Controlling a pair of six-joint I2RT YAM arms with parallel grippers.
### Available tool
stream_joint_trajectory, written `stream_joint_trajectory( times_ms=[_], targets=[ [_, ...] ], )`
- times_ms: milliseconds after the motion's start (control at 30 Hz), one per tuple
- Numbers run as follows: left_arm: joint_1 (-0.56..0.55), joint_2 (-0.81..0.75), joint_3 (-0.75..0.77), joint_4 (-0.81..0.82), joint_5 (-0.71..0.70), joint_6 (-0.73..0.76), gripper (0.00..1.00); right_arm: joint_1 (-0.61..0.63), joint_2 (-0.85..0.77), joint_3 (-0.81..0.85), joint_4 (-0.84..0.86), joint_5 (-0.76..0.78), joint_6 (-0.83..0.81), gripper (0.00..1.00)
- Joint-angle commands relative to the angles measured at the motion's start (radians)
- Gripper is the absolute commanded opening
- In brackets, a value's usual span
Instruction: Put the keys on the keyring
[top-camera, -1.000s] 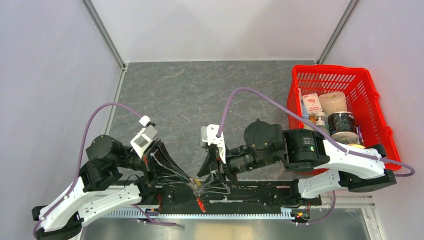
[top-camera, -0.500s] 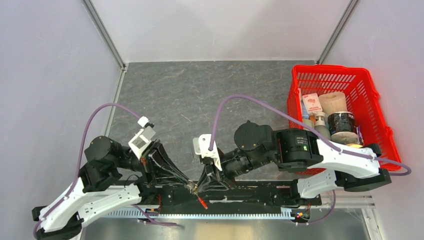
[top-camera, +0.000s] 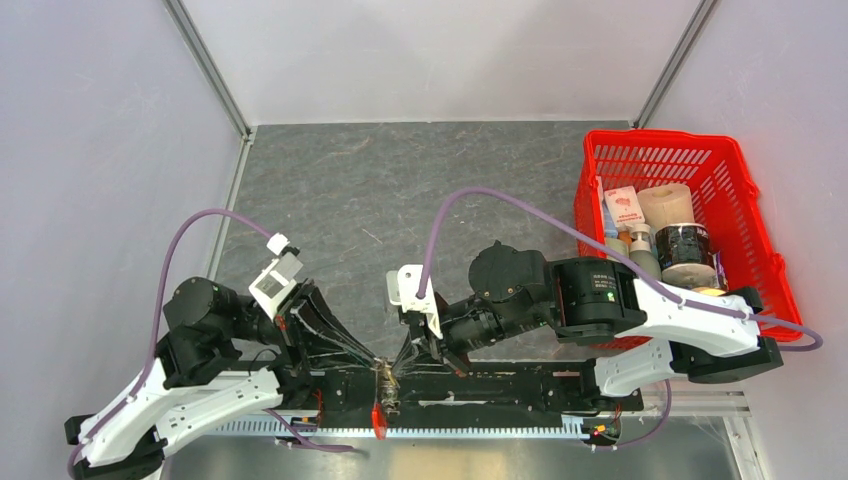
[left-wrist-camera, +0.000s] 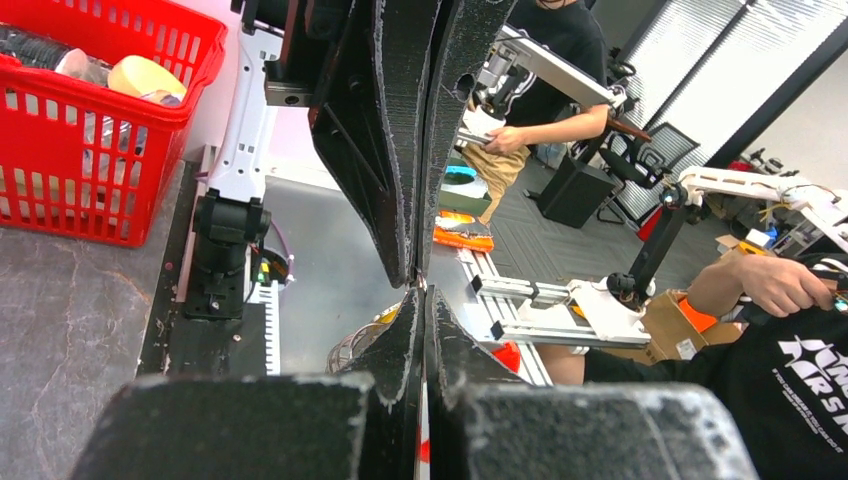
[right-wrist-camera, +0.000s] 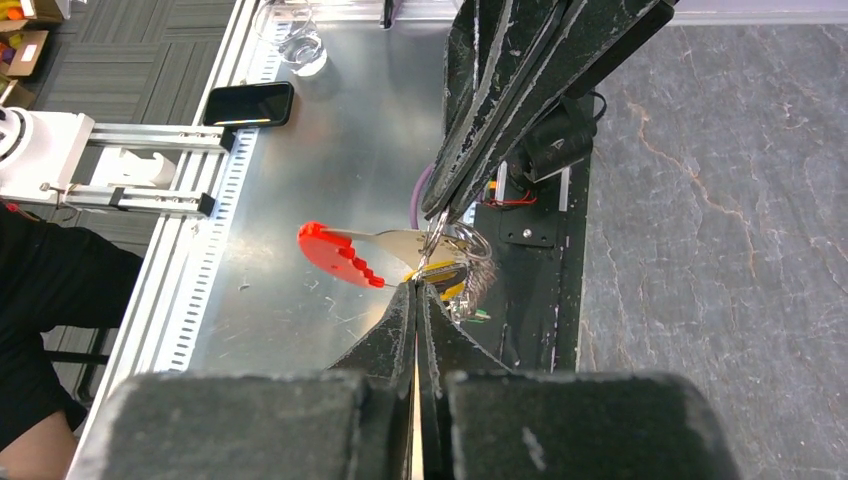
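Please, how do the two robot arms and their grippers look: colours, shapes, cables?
The left arm and right arm have white shells on the lower links and black cylindrical joint housings. A lilac cable loops along each to a small white camera block at the wrist. The left gripper and right gripper have long, flat black fingers with rough, pale edges.

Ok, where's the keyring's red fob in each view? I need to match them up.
Top external: the red fob hangs at bottom centre, across the toothed rail.
Left wrist: mostly hidden behind the left pincer, so I cannot confirm it; the toothed rail is at left.
Right wrist: the fob is centre-left, left of the toothed rail.
Shared landmark: the toothed rail.
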Motion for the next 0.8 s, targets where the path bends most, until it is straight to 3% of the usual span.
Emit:
stream_joint_trajectory(
  times_ms=[0,433,767],
  targets=[
    [0.003,-0.017,-0.009,0.095,-0.059,-0.049,0.02,0.011,-0.017,-0.005,0.082,0.016,-0.001,0.0],
    [0.003,-0.034,-0.032,0.122,-0.152,-0.071,0.02,0.061,-0.011,-0.007,0.103,0.038,-0.03,0.0],
    [0.003,-0.039,-0.038,0.128,-0.202,-0.076,0.02,0.142,0.022,0.031,0.07,0.226,-0.092,0.0]
  ],
)
